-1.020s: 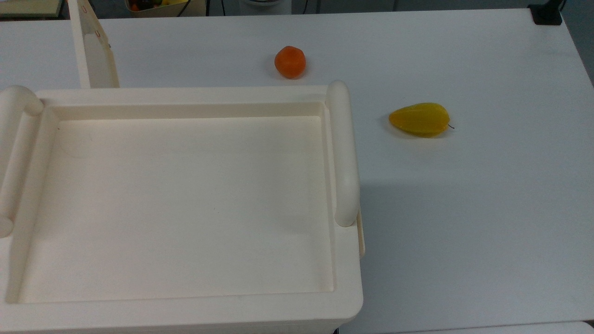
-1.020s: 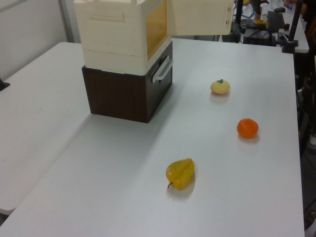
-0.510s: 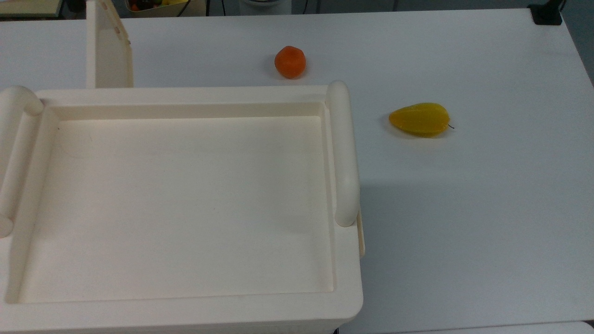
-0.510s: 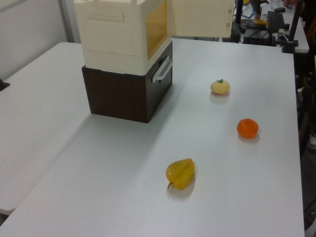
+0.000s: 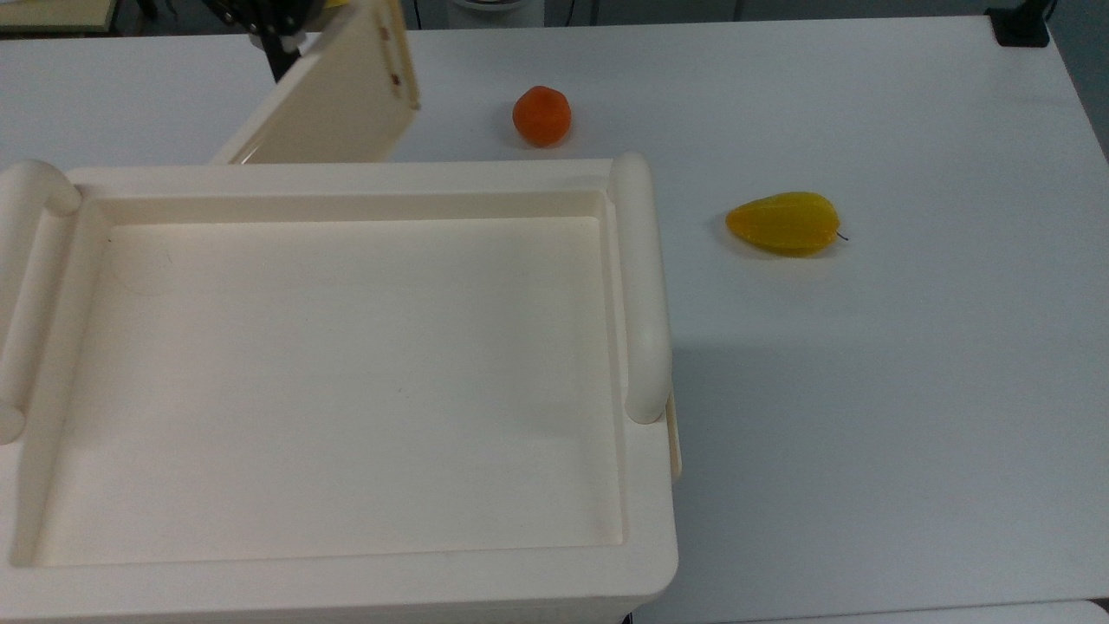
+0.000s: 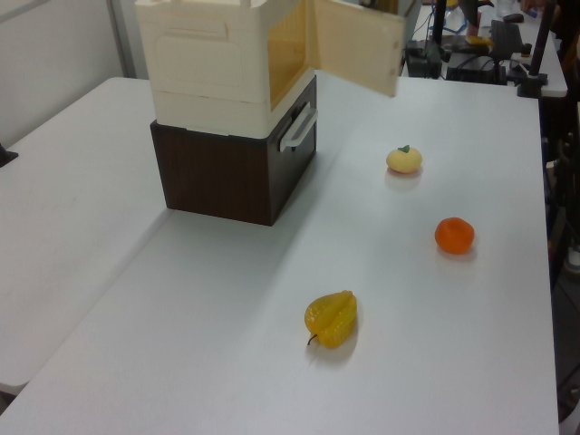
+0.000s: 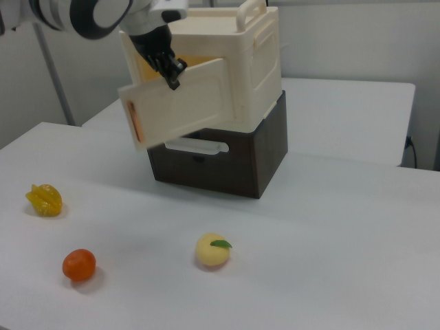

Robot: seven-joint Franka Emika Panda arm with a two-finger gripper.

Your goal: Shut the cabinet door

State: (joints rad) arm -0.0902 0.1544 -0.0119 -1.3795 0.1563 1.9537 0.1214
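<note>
The cabinet [image 5: 346,585] is a cream box with tube handles, also seen in the left view [image 6: 208,54] and the right view [image 7: 258,62]. Its door [image 5: 333,104] stands roughly half open, angled out from the front. The same cabinet door [image 6: 358,50] hangs over the table in the left view, and its outer face [image 7: 182,103] shows in the right view. My gripper [image 7: 168,69] rests against the door's upper edge on its outer side. In the top view the gripper [image 5: 277,39] sits behind the door's far edge.
The cabinet stands on a dark brown base [image 7: 240,161]. On the white table lie an orange [image 5: 541,115], a yellow starfruit [image 5: 784,223] and a pale yellow fruit [image 7: 212,250] with a green leaf. The table [image 5: 910,390] is open on the top view's right.
The door has swung from wide open toward the cabinet's front, turning to the top view's right. The gripper has come into the top view behind it.
</note>
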